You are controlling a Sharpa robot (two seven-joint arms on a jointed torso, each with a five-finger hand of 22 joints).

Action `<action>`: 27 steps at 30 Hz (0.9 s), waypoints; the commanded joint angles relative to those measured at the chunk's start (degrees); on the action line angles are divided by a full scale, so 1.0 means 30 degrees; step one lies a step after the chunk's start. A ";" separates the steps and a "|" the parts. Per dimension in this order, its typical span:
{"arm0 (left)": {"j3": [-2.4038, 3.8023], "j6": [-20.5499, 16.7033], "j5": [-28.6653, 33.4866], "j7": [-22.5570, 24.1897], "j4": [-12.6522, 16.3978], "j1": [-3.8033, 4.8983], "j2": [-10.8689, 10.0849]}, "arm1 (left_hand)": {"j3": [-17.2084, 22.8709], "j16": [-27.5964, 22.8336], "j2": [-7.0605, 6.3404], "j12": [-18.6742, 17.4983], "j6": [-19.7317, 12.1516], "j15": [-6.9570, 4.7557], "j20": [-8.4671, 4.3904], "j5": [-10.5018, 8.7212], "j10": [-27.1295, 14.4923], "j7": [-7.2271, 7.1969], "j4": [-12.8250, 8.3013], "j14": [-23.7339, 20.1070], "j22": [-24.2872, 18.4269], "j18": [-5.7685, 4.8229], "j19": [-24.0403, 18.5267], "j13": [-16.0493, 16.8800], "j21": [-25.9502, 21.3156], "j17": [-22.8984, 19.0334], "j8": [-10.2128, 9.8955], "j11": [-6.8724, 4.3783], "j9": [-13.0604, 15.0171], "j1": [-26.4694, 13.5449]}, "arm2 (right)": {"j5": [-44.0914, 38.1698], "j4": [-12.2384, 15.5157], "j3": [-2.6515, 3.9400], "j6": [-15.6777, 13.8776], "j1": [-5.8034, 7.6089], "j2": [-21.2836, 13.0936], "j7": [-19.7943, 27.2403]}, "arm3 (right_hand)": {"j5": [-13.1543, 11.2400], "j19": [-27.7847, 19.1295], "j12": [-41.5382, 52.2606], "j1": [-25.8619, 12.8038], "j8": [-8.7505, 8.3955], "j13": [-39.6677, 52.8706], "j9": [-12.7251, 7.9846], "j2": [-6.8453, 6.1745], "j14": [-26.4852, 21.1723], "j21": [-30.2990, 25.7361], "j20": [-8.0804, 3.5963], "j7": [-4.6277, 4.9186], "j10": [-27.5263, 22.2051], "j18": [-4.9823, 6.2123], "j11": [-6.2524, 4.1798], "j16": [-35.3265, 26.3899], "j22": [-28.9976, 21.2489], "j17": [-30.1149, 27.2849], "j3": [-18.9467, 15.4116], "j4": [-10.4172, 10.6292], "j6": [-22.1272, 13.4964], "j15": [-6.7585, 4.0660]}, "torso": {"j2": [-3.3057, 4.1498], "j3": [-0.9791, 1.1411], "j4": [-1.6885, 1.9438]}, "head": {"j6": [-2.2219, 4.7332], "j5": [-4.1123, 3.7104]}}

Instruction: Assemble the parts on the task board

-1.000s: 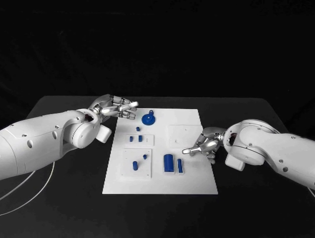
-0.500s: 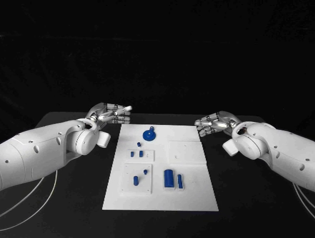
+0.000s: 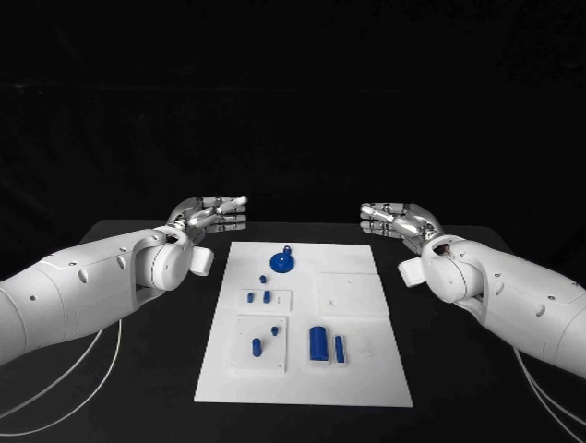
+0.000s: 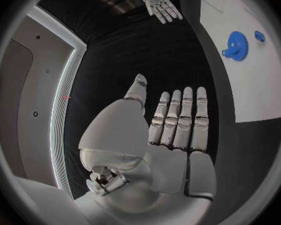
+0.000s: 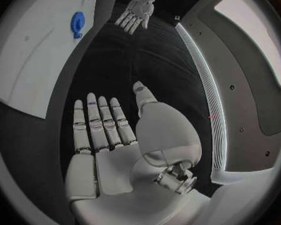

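I judge that no assembly step is in hand: both of my arms are raised over the far end of the tabletop [image 3: 133,369], clear of the task board [image 3: 359,369]. The left robot hand [image 3: 210,214] hovers beyond the board's far left corner, palm flat, fingers straight and side by side, holding nothing. The right robot hand [image 3: 397,221] mirrors it beyond the far right corner, likewise flat and empty. The white board lies between them, running towards me. A blue gear [image 3: 281,264] sits near its far end; smaller blue parts [image 3: 316,342] lie nearer, though I cannot tell which are already seated. Next, one hand must come down and pinch a loose part.
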 commanded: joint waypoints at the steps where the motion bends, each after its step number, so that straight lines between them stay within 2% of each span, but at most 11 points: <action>1: 0.0044 -0.0188 -0.0032 0.0036 0.0181 -0.0076 -0.0056 | 0.1019 -0.1027 -0.0244 -0.1017 -1.6006 -0.2157 -0.3057 -0.0852 -1.6523 -0.1808 0.0025 -1.7803 -0.1233 -0.1518 -1.5526 -0.0971 -0.1264 -0.1048 -0.1031 -0.1951 -0.1003 -0.7705 | 0.0042 0.0160 -0.0083 -0.0168 0.0007 -0.0123 -0.0021 | -0.4826 -1.0659 -0.0912 -0.7317 -0.0947 -0.0883 -0.0930 -0.1204 -1.5297 -0.1100 -0.4782 -0.1826 -1.4426 -0.3896 -0.2316 -0.0975 -0.0908 -0.0946 0.0815 0.0685 -1.4093 -0.2349 | -0.0103 0.0006 -0.0013 | -0.0026 -0.0009; 4: 0.0168 -0.0707 -0.0041 0.0202 0.0667 -0.0312 -0.0188 | 0.1019 -0.1027 -0.0244 -0.1017 -1.6006 -0.2157 -0.3057 -0.0852 -1.6523 -0.1808 0.0025 -1.7803 -0.1233 -0.1518 -1.5526 -0.0971 -0.1264 -0.1048 -0.1031 -0.1951 -0.1003 -0.9439 | 0.0459 0.0636 -0.0362 -0.0689 0.0024 -0.0260 0.0239 | -0.4826 -1.0659 -0.0912 -0.8931 -0.0947 -0.0883 -0.0930 -0.1204 -1.5297 -0.1100 -0.4782 -0.1826 -1.4426 -0.3896 -0.2316 -0.0975 -0.0908 -0.0946 0.0815 0.0685 -1.4093 -0.2349 | -0.0364 0.0061 -0.0039 | -0.0032 -0.0021; 5: 0.0227 -0.0951 -0.0046 0.0280 0.0894 -0.0423 -0.0249 | 0.1019 -0.1027 -0.0244 -0.1017 -1.6006 -0.2157 -0.3057 -0.0852 -1.6523 -0.1808 0.0025 -1.7803 -0.1233 -0.1518 -1.5526 -0.0971 -0.1264 -0.1048 -0.1031 -0.1951 -0.1003 -0.9967 | 0.0655 0.0859 -0.0492 -0.0932 0.0032 -0.0324 0.0361 | -0.4826 -1.0659 -0.0912 -2.2534 -0.0947 -0.0883 -0.0930 -0.1204 -1.5297 -0.1100 -0.4782 -0.1826 -1.4426 -0.3896 -0.2316 -0.0975 -0.0908 -0.0946 0.0815 0.0685 -1.4093 -0.2349 | -0.0486 0.0087 -0.0052 | -0.0035 -0.0026; 6: 0.0296 -0.1238 -0.0051 0.0372 0.1162 -0.0553 -0.0322 | 0.1019 -0.1027 -0.0244 -0.1017 -1.6006 -0.2157 -0.3057 -0.0852 -1.6523 -0.1808 0.0025 -1.7803 -0.1233 -0.1518 -1.5526 -0.0971 -0.1264 -0.1048 -0.1031 -0.1951 -0.1003 -2.3758 | 0.0885 0.1122 -0.0646 -0.1219 0.0041 -0.0400 0.0505 | -0.4826 -1.0659 -0.0912 -2.2534 -0.0947 -0.0883 -0.0930 -0.1204 -1.5297 -0.1100 -0.4782 -0.1826 -1.4426 -0.3896 -0.2316 -0.0975 -0.0908 -0.0946 0.0815 0.0685 -1.4093 -0.2349 | -0.0630 0.0117 -0.0067 | -0.0039 -0.0033; 10: 0.0729 -0.3045 -0.0084 0.0951 0.2850 -0.1373 -0.0779 | 0.1019 -0.1027 -0.0244 -0.1017 -1.6006 -0.2157 -0.3057 -0.0852 -1.6523 -0.1808 0.0025 -1.7803 -0.1233 -0.1518 -1.5526 -0.0971 -0.1264 -0.1048 -0.1031 -0.1951 -0.1003 -2.3758 | 0.2335 0.2775 -0.1613 -0.3027 0.0100 -0.0876 0.1409 | -0.4826 -1.0659 -0.0912 -2.2534 -0.0947 -0.0883 -0.0930 -0.1204 -1.5297 -0.1100 -0.4782 -0.1826 -1.4426 -0.3896 -0.2316 -0.0975 -0.0908 -0.0946 0.0815 0.0685 -1.4093 -0.2349 | -0.1464 0.0294 -0.0153 | -0.0059 -0.0070; 15: 0.1412 -0.5888 -0.0136 0.1861 0.5507 -0.2664 -0.1498 | 0.1019 -0.1027 -0.0244 -0.1017 -1.6006 -0.2157 -0.3057 -0.0852 -1.6523 -0.1808 0.0025 -1.7803 -0.1233 -0.1518 -1.5526 -0.0971 -0.1264 -0.1048 -0.1031 -0.1951 -0.1003 -2.3758 | 0.4615 0.5375 -0.3134 -0.5870 0.0193 -0.1626 0.2831 | -0.4826 -1.0659 -0.0912 -2.2534 -0.0947 -0.0883 -0.0930 -0.1204 -1.5297 -0.1100 -0.4782 -0.1826 -1.4426 -0.3896 -0.2316 -0.0975 -0.0908 -0.0946 0.0815 0.0685 -1.4093 -0.2349 | -0.2066 0.0422 -0.0215 | -0.0074 -0.0097; 16: 0.1558 -0.6497 -0.0148 0.2055 0.6075 -0.2940 -0.1652 | 0.1019 -0.1027 -0.0244 -0.1017 -1.6006 -0.2157 -0.3057 -0.0852 -1.6523 -0.1808 0.0025 -1.7803 -0.1233 -0.1518 -1.5526 -0.0971 -0.1264 -0.1048 -0.1031 -0.1951 -0.1003 -2.3758 | 0.5104 0.5933 -0.3460 -0.6479 0.0213 -0.1786 0.3136 | -0.4826 -1.0659 -0.0912 -2.2534 -0.0947 -0.0883 -0.0930 -0.1204 -1.5297 -0.1100 -0.4782 -0.1826 -1.4426 -0.3896 -0.2316 -0.0975 -0.0908 -0.0946 0.0815 0.0685 -1.4093 -0.2349 | -0.2129 0.0435 -0.0221 | -0.0076 -0.0099; 17: 0.1768 -0.7373 -0.0164 0.2336 0.6894 -0.3338 -0.1874 | 0.1019 -0.1027 -0.0244 -0.1017 -1.6006 -0.2157 -0.3057 -0.0852 -1.6523 -0.1808 0.0025 -1.7803 -0.1233 -0.1518 -1.5526 -0.0971 -0.1264 -0.1048 -0.1031 -0.1951 -0.1003 -2.3758 | 0.5833 0.6764 -0.3946 -0.7388 0.0242 -0.2026 0.3590 | -0.4826 -1.0659 -0.0912 -2.2534 -0.0947 -0.0883 -0.0930 -0.1204 -1.5297 -0.1100 -0.4782 -0.1826 -1.4426 -0.3896 -0.2316 -0.0975 -0.0908 -0.0946 0.0815 0.0685 -1.4093 -0.2349 | -0.2186 0.0447 -0.0227 | -0.0077 -0.0102; 20: 0.2121 -0.8846 -0.0191 0.2807 0.8270 -0.4007 -0.2246 | 0.1019 -0.1027 -0.0244 -0.1017 -1.6006 -0.2157 -0.3057 -0.0852 -1.6523 -0.1808 0.0025 -1.7803 -0.1233 -0.1518 -1.5526 -0.0971 -0.1264 -0.1048 -0.1031 -0.1951 -0.1003 -2.3758 | 0.7086 0.8193 -0.4781 -0.8950 0.0293 -0.2437 0.4371 | -0.4826 -1.0659 -0.0912 -2.2534 -0.0947 -0.0883 -0.0930 -0.1204 -1.5297 -0.1100 -0.4782 -0.1826 -1.4426 -0.3896 -0.2316 -0.0975 -0.0908 -0.0946 0.0815 0.0685 -1.4093 -0.2349 | -0.2201 0.0450 -0.0229 | -0.0077 -0.0103; 24: 0.2494 -1.0398 -0.0219 0.3304 0.9721 -0.4712 -0.2639 | 0.1019 -0.1027 -0.0244 -0.1017 -1.6006 -0.2157 -0.3057 -0.0852 -1.6523 -0.1808 0.0025 -1.7803 -0.1233 -0.1518 -1.5526 -0.0971 -0.1264 -0.1048 -0.1031 -0.1951 -0.1003 -2.3758 | 0.8437 0.9733 -0.5683 -1.0634 0.0348 -0.2881 0.5214 | -0.4826 -1.0659 -0.0912 -2.2534 -0.0947 -0.0883 -0.0930 -0.1204 -1.5297 -0.1100 -0.4782 -0.1826 -1.4426 -0.3896 -0.2316 -0.0975 -0.0908 -0.0946 0.0815 0.0685 -1.4093 -0.2349 | -0.2201 0.0450 -0.0229 | -0.0077 -0.0103; 27: 0.2622 -1.0931 -0.0229 0.3475 1.0218 -0.4953 -0.2774 | 0.1019 -0.1027 -0.0244 -0.1017 -1.6006 -0.2157 -0.3057 -0.0852 -1.6523 -0.1808 0.0025 -1.7803 -0.1233 -0.1518 -1.5526 -0.0971 -0.1264 -0.1048 -0.1031 -0.1951 -0.1003 -2.3758 | 0.8923 1.0288 -0.6007 -1.1240 0.0368 -0.3041 0.5517 | -0.4826 -1.0659 -0.0912 -2.2534 -0.0947 -0.0883 -0.0930 -0.1204 -1.5297 -0.1100 -0.4782 -0.1826 -1.4426 -0.3896 -0.2316 -0.0975 -0.0908 -0.0946 0.0815 0.0685 -1.4093 -0.2349 | -0.2201 0.0450 -0.0229 | -0.0077 -0.0103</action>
